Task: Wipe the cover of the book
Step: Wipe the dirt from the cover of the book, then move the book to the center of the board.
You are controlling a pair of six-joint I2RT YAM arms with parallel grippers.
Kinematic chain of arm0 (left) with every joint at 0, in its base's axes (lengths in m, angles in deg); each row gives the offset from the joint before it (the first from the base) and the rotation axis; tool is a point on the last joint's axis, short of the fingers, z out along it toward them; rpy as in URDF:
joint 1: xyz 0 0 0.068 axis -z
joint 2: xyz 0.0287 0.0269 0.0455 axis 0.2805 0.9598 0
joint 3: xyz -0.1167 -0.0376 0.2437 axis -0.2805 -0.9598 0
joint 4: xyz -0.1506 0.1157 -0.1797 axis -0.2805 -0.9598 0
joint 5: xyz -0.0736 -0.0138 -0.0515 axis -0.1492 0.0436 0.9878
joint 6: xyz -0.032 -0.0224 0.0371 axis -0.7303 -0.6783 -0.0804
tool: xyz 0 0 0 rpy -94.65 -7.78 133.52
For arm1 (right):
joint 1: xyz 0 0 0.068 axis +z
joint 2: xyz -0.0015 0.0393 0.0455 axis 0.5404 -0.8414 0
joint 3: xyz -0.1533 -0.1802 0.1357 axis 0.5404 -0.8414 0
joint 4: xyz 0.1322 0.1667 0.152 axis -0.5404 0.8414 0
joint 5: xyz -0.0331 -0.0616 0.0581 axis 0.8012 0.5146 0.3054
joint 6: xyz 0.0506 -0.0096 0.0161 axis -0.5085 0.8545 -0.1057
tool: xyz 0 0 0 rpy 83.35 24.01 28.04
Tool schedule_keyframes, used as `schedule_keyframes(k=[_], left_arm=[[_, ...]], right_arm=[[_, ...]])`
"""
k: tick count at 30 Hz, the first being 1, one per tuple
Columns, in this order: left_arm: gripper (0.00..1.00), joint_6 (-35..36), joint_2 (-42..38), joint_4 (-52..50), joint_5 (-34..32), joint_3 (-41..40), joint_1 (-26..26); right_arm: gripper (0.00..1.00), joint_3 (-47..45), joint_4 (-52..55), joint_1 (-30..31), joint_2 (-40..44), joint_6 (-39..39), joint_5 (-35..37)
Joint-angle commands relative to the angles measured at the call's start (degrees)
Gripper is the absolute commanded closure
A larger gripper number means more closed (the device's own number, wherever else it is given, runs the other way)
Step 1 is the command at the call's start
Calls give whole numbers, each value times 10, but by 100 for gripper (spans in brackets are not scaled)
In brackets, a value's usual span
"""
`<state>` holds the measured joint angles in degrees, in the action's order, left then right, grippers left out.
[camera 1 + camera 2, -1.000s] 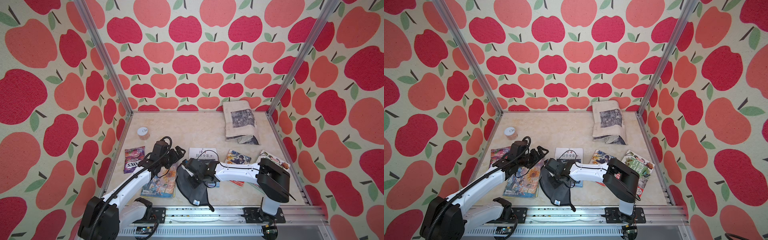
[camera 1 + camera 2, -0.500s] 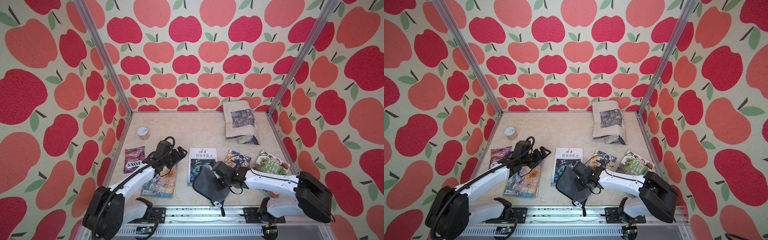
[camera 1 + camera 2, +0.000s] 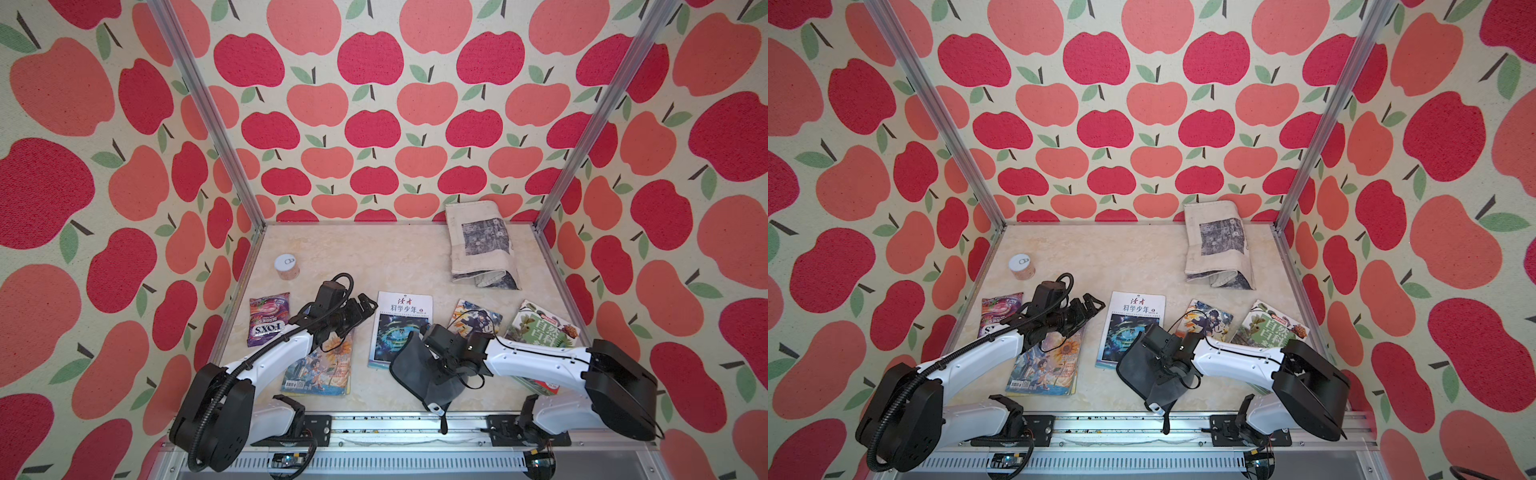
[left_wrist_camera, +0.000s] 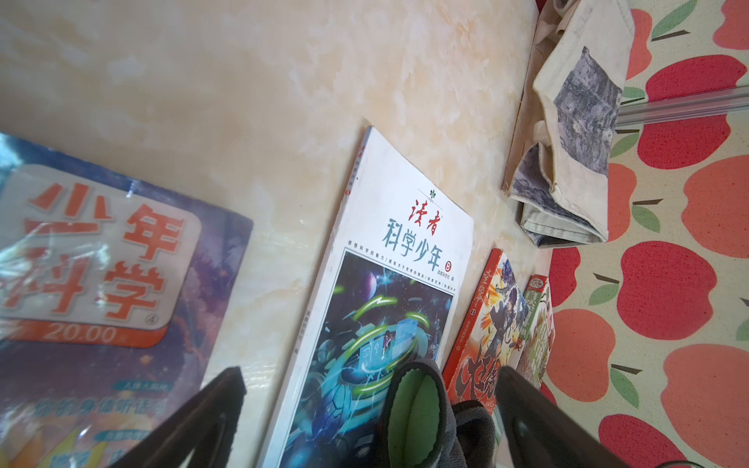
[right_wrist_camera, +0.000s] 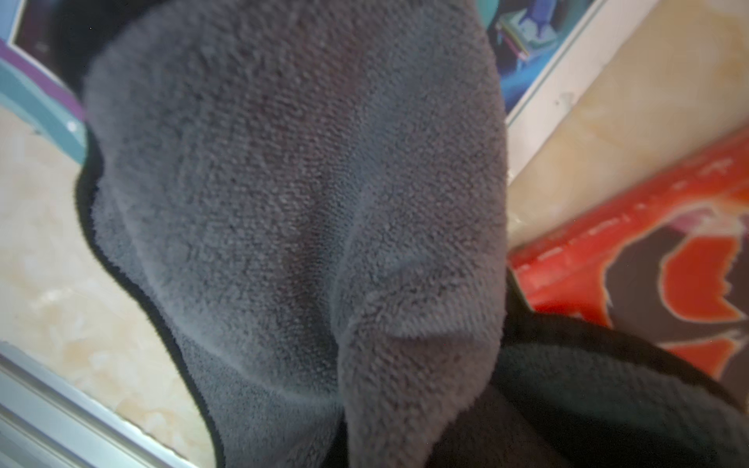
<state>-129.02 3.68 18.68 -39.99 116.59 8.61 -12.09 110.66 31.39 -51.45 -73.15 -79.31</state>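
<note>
Grey cloth [image 3: 411, 365] in right fingers [image 3: 441, 360] overlaps book [image 3: 401, 320] | left fingers [image 4: 190, 425] splayed empty | comics [image 3: 478, 320] flank

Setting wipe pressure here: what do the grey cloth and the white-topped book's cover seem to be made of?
The grey cloth looks like microfibre or terry, matte: fuzzy short pile, dark bound edge. The book cover is probably thin coated paper, smooth: flat printed artwork, thin soft edge; gloss is hard to judge.

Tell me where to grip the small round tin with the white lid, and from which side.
Likely the curved side wall of the small round tin, below its lid, approached from the table's middle: it stands upright and alone, and the left wall is close behind it.
</note>
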Motion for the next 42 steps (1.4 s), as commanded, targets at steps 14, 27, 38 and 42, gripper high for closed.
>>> schedule_keyframes(k=[14, 27, 38, 42], left_arm=[[1, 22, 17, -7, 10, 24, -23], [1, 92, 254, 25, 52, 171, -30], [1, 80, 321, 1, 67, 206, -15], [1, 55, 301, 10, 80, 165, 11]], right_arm=[[100, 214, -63, -1, -166, 64, -76], [100, 34, -95, -25, -67, 3, -99], [100, -32, -73, -99, 23, 12, -92], [100, -20, -37, -140, 66, 51, -94]])
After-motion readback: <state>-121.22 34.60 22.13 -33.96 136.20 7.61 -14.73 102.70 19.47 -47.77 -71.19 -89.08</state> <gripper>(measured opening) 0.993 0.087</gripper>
